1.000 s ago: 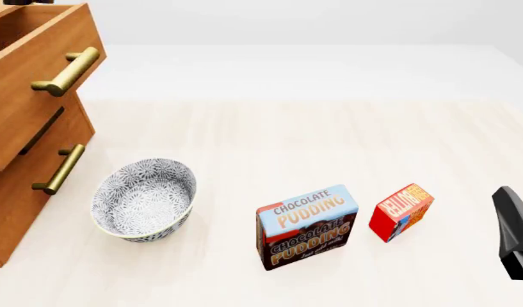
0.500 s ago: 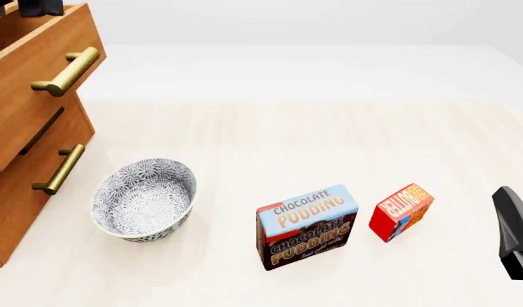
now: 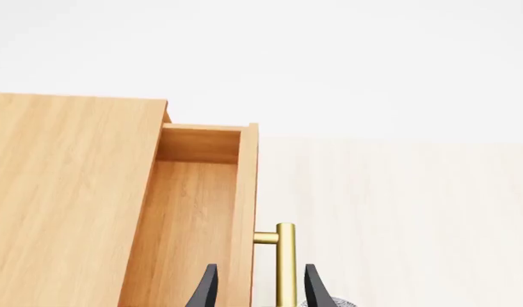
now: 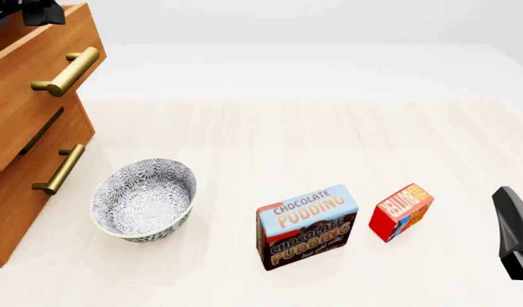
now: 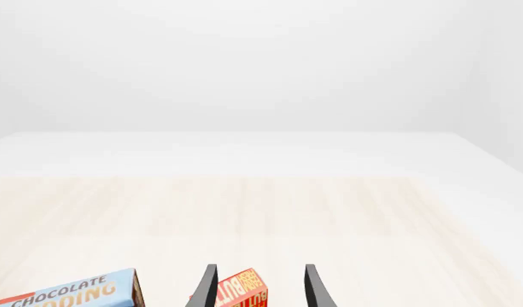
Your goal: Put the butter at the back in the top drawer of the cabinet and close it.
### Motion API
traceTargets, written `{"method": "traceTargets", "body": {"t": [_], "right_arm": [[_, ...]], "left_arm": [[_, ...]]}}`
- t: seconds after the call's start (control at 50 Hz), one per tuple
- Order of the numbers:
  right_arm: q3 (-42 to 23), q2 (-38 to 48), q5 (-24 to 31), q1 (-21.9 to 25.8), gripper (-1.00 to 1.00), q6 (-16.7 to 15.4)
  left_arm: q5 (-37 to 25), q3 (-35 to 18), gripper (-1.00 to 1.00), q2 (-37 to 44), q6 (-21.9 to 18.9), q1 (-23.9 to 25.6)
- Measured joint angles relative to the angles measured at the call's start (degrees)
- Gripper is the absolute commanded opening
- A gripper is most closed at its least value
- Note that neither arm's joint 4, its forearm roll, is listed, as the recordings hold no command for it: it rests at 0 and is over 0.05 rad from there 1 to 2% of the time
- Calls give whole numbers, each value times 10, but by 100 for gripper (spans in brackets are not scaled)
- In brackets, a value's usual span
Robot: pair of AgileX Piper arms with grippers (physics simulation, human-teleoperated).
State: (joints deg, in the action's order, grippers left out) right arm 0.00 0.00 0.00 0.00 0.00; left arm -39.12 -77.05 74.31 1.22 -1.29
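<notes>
- My left gripper (image 3: pixel 258 291), fingers apart, is above the top drawer's (image 3: pixel 189 211) front edge, not yet at its smooth brass bar handle (image 3: pixel 284 262); the wooden interior looks empty.
- My right gripper (image 5: pixel 258 288), jaws spread, is off to the right of the cardboard butter (image 5: pixel 241 291).

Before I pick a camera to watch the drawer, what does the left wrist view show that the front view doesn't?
Only the left wrist view shows the top drawer interior, bare wood, and the left pincer open above its front edge, not yet at its brass handle. Only the front view shows the butter, pudding box and lower drawers. Both show the cabinet, that handle and the bowl.
</notes>
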Motion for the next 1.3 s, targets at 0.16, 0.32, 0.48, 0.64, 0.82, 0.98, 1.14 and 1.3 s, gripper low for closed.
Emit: {"method": "traceTargets", "body": {"t": [0.16,0.32,0.48,0.64,0.82,0.98,1.14,1.3], "right_arm": [[0,0,0,0,100,0],[0,0,0,0,100,0],[0,0,0,0,100,0],[0,0,0,0,100,0],[0,0,0,0,100,0],[0,0,0,0,100,0],[0,0,0,0,100,0],[0,0,0,0,100,0]], "left_arm": [[7,7,100,5,2,-1],[14,13,100,11,2,-4],[21,19,100,17,3,-6],[30,27,100,24,6,-7],[38,34,100,34,11,-5],[46,41,100,43,14,-3],[53,46,100,49,17,-1],[58,48,100,47,19,0]]}}
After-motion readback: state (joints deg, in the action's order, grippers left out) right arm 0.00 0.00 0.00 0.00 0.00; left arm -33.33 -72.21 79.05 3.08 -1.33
